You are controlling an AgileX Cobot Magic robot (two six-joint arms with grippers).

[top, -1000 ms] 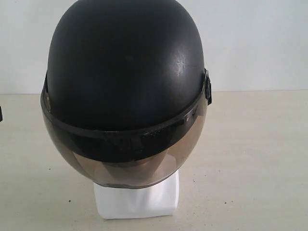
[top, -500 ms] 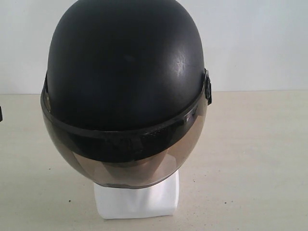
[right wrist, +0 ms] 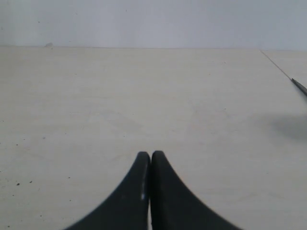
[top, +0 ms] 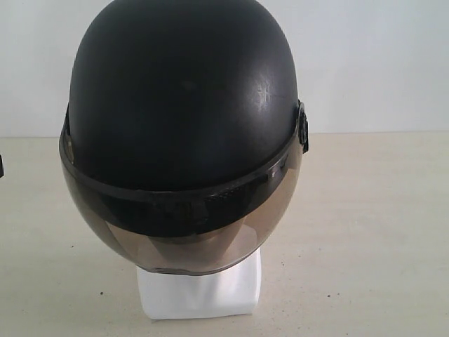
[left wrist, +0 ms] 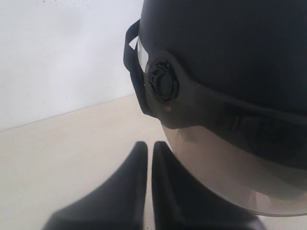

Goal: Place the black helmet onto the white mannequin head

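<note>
The black helmet (top: pixel 182 98) sits on the white mannequin head, whose squarish base (top: pixel 200 291) shows under the smoky visor (top: pixel 182 242); the face is only a dim shape behind the tint. In the left wrist view the helmet (left wrist: pixel 230 52) fills one side, with its round visor pivot (left wrist: pixel 163 81) and strap loop showing. My left gripper (left wrist: pixel 149 146) is shut with nothing in it, its tips just beside the visor's lower edge. My right gripper (right wrist: pixel 150 155) is shut and empty over bare table, away from the helmet. Only a dark gripper tip shows in the exterior view.
The beige table (top: pixel 365 232) runs to a white wall (top: pixel 379 63) behind. A small dark part (top: pixel 1 166) shows at the left edge of the exterior view. A thin dark line (right wrist: pixel 300 86) crosses the table's far corner in the right wrist view.
</note>
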